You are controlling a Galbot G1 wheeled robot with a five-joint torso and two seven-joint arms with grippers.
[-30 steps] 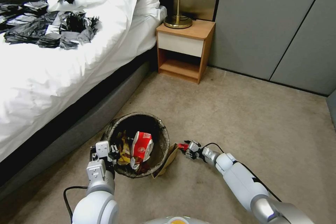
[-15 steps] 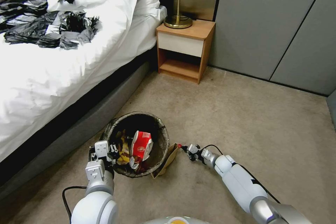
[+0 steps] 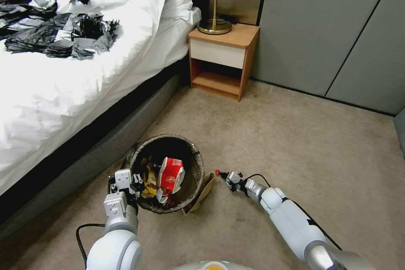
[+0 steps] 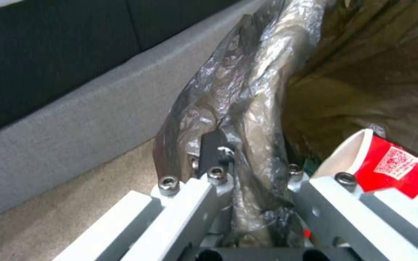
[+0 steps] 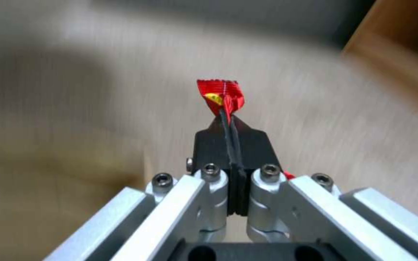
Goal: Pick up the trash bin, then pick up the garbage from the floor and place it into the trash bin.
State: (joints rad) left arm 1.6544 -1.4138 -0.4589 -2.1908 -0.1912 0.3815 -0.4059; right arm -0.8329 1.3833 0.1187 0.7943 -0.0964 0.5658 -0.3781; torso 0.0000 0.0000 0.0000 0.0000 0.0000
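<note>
The trash bin [image 3: 168,137], lined with a dark crinkled bag, stands on the beige carpet floor [image 3: 274,135] beside the bed. My left gripper [image 3: 125,182] is shut on its left rim; in the left wrist view the left gripper [image 4: 228,154] pinches the bag-covered rim [image 4: 248,90]. Inside the bin lie a red-and-white packet [image 3: 171,176] [image 4: 388,163] and yellow wrappers [image 3: 148,181]. Just right of the bin, my right gripper [image 3: 227,176] [image 5: 230,127] is shut on a small red wrapper [image 3: 218,172] [image 5: 221,96], held low over the floor. A brown paper bag [image 3: 203,190] leans against the bin's right side.
The bed's grey base [image 3: 105,152] runs close along the bin's left. A black shredded plastic heap [image 3: 63,36] lies on the white bedding. A wooden nightstand [image 3: 223,61] with a lamp [image 3: 214,25] stands at the back; grey wall panels [image 3: 329,29] are behind. Open carpet lies to the right.
My right gripper has turned and risen slightly with the red wrapper, which now hangs clear of the brown paper bag. The left gripper and the bin have stayed put.
</note>
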